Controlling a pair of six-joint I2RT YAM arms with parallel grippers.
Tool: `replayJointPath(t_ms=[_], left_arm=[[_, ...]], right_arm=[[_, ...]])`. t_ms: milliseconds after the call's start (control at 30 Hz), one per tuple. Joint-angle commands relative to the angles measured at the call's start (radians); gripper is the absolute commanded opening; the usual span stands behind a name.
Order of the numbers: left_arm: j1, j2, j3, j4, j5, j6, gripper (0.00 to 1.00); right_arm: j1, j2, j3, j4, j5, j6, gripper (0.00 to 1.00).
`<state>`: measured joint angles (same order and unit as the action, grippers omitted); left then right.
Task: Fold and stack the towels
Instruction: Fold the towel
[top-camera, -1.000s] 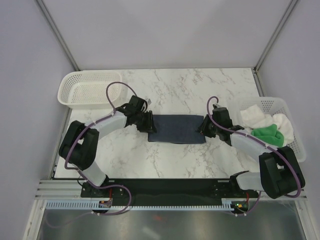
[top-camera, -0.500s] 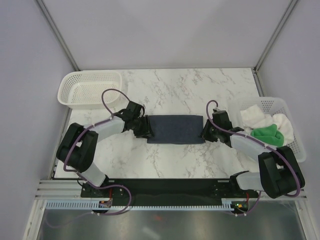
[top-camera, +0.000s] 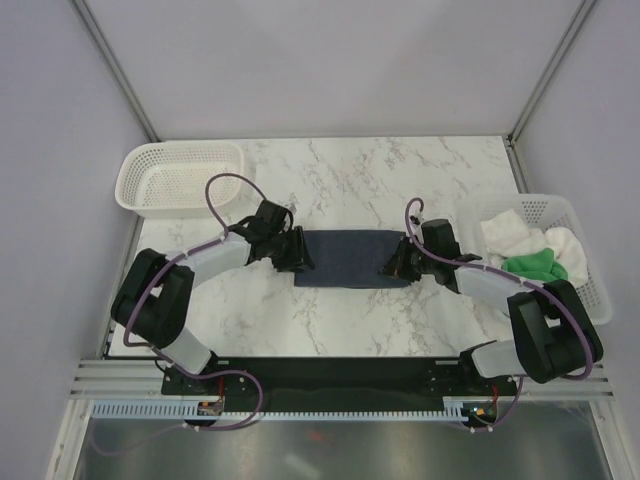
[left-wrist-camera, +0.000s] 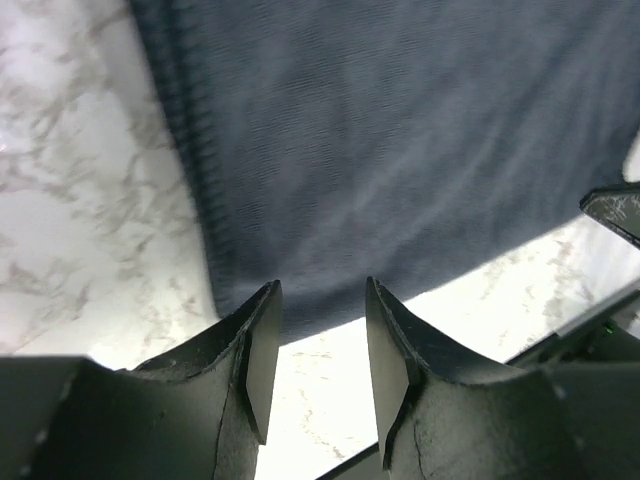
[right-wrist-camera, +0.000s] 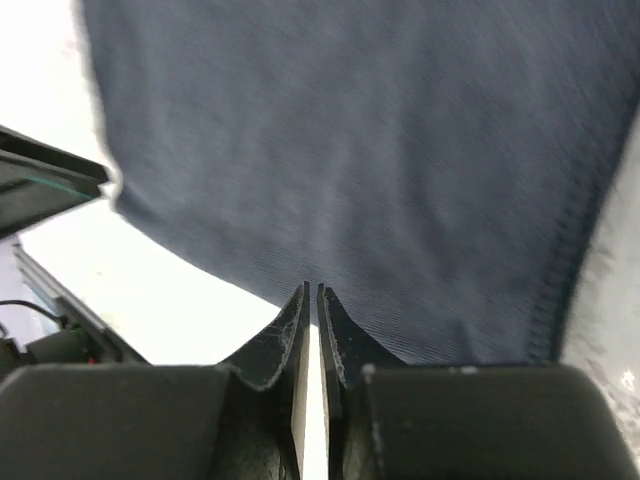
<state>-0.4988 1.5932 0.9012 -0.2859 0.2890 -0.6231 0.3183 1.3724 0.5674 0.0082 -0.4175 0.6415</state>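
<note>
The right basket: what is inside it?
A white towel and a green towel on it fill the basket; its floor and anything beneath them are hidden.

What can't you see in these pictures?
Right wrist view: whether the right gripper pinches the navy towel; it covers that edge itself.
Top view: the white towel's full shape; heaped in the basket, partly under the green towel.
Left wrist view: the navy towel's far end, cut off by the picture's edge.
</note>
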Motion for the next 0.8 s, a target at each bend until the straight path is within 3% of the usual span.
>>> replayJointPath(t_ms=[0, 133, 300, 400, 567, 767], left_arm=[[0.012, 0.019, -0.036, -0.027, -0.094, -0.042, 0.46], [0.031, -0.001, -0.027, -0.029, -0.073, -0.044, 0.46], [0.049, -0.039, 0.05, -0.032, -0.077, 0.023, 0.58], [0.097, 0.013, 0.082, -0.001, -0.033, 0.089, 0.61], [0.115, 0.129, 0.127, 0.007, 0.036, 0.135, 0.63], [0.117, 0.168, 0.11, 0.04, 0.03, 0.126, 0.65]], right_arm=[[-0.004, 0.057, -0.078, 0.033, 0.023, -0.017, 0.14], [-0.005, 0.065, -0.106, 0.036, 0.06, -0.028, 0.14], [-0.005, -0.016, -0.063, -0.006, 0.042, -0.052, 0.17], [-0.004, -0.036, -0.012, -0.037, 0.0, -0.057, 0.2], [0.027, 0.048, 0.09, 0.018, -0.136, -0.036, 0.22], [0.128, 0.181, 0.146, 0.172, -0.17, 0.041, 0.23]])
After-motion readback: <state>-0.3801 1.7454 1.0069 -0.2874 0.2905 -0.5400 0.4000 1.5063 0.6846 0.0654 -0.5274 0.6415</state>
